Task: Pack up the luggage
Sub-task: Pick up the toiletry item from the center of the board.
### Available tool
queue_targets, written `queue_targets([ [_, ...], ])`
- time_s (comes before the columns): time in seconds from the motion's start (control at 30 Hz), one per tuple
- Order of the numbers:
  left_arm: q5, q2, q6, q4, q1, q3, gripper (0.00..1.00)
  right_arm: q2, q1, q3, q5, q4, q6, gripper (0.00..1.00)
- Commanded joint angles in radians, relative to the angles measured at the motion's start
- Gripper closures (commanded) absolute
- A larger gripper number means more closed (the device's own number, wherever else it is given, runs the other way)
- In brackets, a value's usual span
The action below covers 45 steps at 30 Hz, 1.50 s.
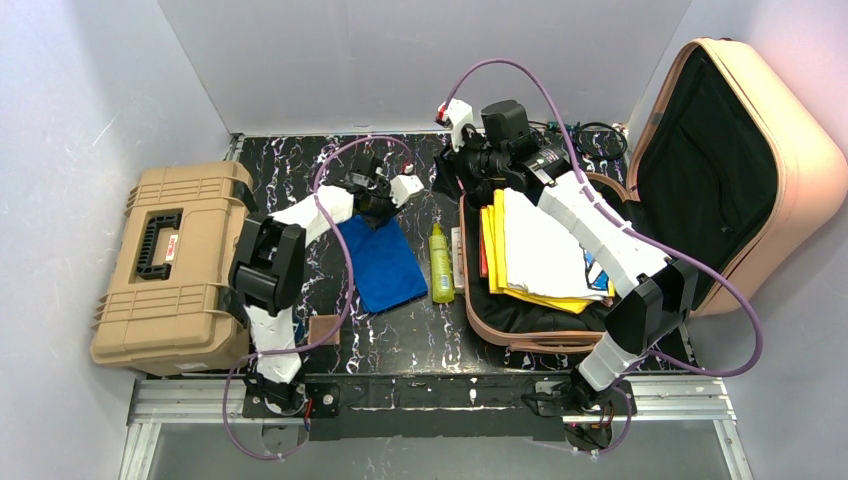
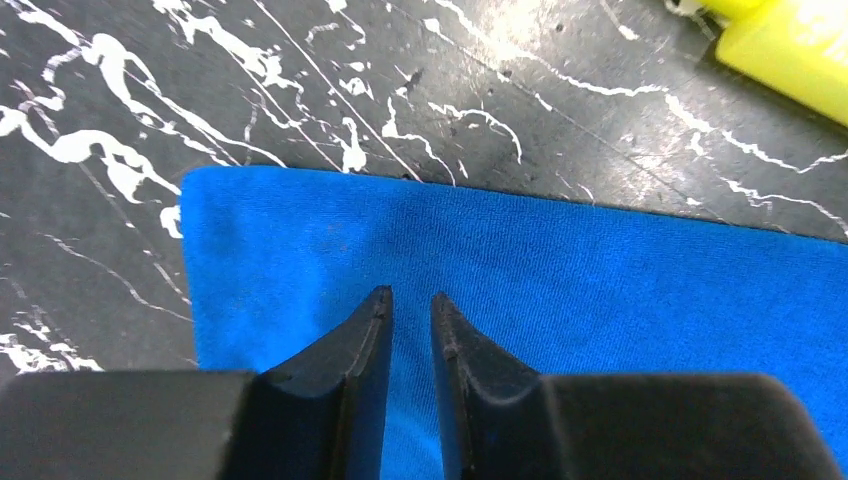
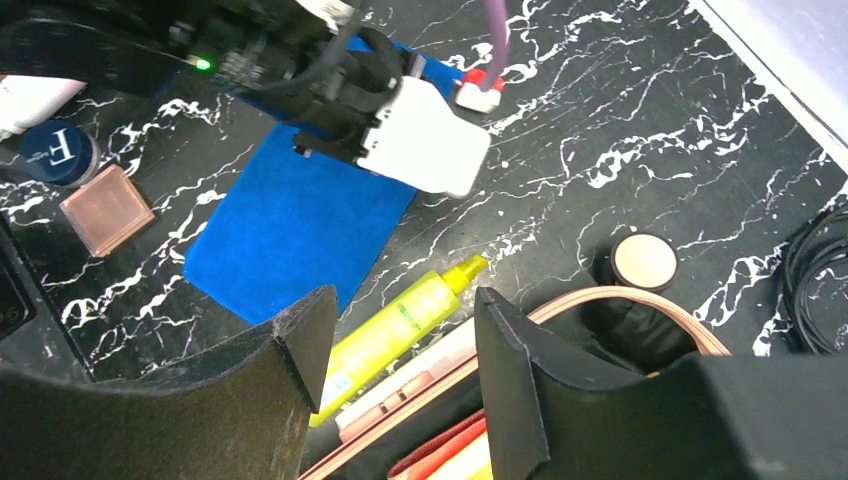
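Note:
The peach-pink luggage (image 1: 790, 150) lies open on the right with its lid propped up. Folded yellow and white clothes (image 1: 540, 250) rest on its black lining. A blue cloth (image 1: 385, 265) lies flat on the marbled table, to the left of a yellow bottle (image 1: 440, 262). My left gripper (image 2: 410, 298) presses down on the blue cloth (image 2: 600, 270) near its far edge, jaws drawn almost together with a strip of cloth between them. My right gripper (image 3: 405, 310) hangs open and empty above the luggage's rim (image 3: 640, 300) and the yellow bottle (image 3: 410, 320).
A tan ribbed toolbox (image 1: 170, 265) stands at the far left. A pink square block (image 3: 105, 208) and a dark blue round jar (image 3: 57, 152) lie near the cloth. A round compact (image 3: 643, 260) and black cables (image 3: 815, 290) sit behind the luggage. A white-and-pink tube (image 3: 420, 375) lies against its rim.

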Motion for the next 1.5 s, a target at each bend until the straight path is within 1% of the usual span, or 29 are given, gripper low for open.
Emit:
queue_targets([
  [0.0, -0.088, 0.052, 0.0, -0.1, 0.0, 0.073, 0.81, -0.051, 0.006, 0.005, -0.049, 0.03, 0.014, 0.39],
  [0.17, -0.194, 0.129, -0.06, -0.125, 0.0, 0.131, 0.86, -0.042, 0.006, 0.019, -0.066, 0.029, 0.024, 0.39],
  [0.27, -0.302, 0.186, -0.117, -0.146, 0.009, 0.189, 0.9, -0.027, 0.006, 0.027, -0.081, 0.029, 0.04, 0.39],
  [0.33, -0.367, 0.234, -0.163, -0.18, 0.027, 0.267, 0.92, -0.017, 0.006, 0.031, -0.086, 0.031, 0.052, 0.39],
  [0.43, -0.442, 0.304, -0.228, -0.245, 0.069, 0.367, 0.92, -0.001, 0.006, 0.038, -0.091, 0.036, 0.064, 0.39],
  [0.53, -0.488, 0.353, -0.299, -0.293, 0.116, 0.449, 0.92, 0.018, 0.006, 0.047, -0.073, 0.043, 0.081, 0.38],
  [0.63, -0.475, 0.395, -0.394, -0.37, 0.17, 0.542, 0.92, 0.047, 0.006, 0.062, -0.041, 0.05, 0.1, 0.38],
  [0.8, -0.427, 0.436, -0.521, -0.408, 0.226, 0.641, 0.89, 0.104, 0.003, 0.084, 0.024, 0.058, 0.147, 0.38],
  [0.83, -0.402, 0.437, -0.547, -0.41, 0.233, 0.655, 0.87, 0.115, 0.001, 0.089, 0.039, 0.061, 0.15, 0.38],
  [0.93, -0.28, 0.403, -0.611, -0.381, 0.25, 0.651, 0.84, 0.162, -0.015, 0.11, 0.055, 0.058, 0.196, 0.38],
  [0.97, -0.24, 0.386, -0.63, -0.367, 0.257, 0.642, 0.8, 0.18, -0.022, 0.12, 0.057, 0.055, 0.209, 0.38],
  [1.0, -0.2, 0.367, -0.646, -0.352, 0.261, 0.631, 0.67, 0.196, -0.031, 0.133, 0.055, 0.053, 0.223, 0.38],
  [1.03, -0.157, 0.344, -0.649, -0.33, 0.263, 0.615, 0.58, 0.213, -0.042, 0.143, 0.049, 0.052, 0.239, 0.39],
  [1.07, -0.119, 0.316, -0.649, -0.304, 0.263, 0.594, 0.38, 0.231, -0.05, 0.151, 0.042, 0.052, 0.254, 0.39],
  [1.1, -0.086, 0.287, -0.649, -0.266, 0.263, 0.565, 0.27, 0.251, -0.057, 0.16, 0.033, 0.051, 0.267, 0.39],
  [1.17, -0.034, 0.218, -0.649, -0.213, 0.263, 0.498, 0.13, 0.27, -0.064, 0.173, 0.019, 0.05, 0.287, 0.39],
  [1.2, -0.003, 0.177, -0.639, -0.179, 0.263, 0.458, 0.07, 0.279, -0.064, 0.175, 0.015, 0.051, 0.292, 0.39],
  [1.23, 0.024, 0.136, -0.613, -0.144, 0.262, 0.415, 0.03, 0.284, -0.065, 0.174, 0.011, 0.052, 0.296, 0.39],
  [1.27, 0.064, 0.097, -0.581, -0.098, 0.264, 0.367, 0.02, 0.289, -0.064, 0.174, 0.006, 0.053, 0.298, 0.38],
  [1.37, 0.121, -0.022, -0.487, -0.01, 0.263, 0.21, 0.02, 0.291, -0.066, 0.168, 0.002, 0.057, 0.299, 0.38],
  [1.47, 0.196, -0.098, -0.372, 0.019, 0.263, 0.103, 0.02, 0.289, -0.072, 0.162, -0.011, 0.061, 0.31, 0.38],
])
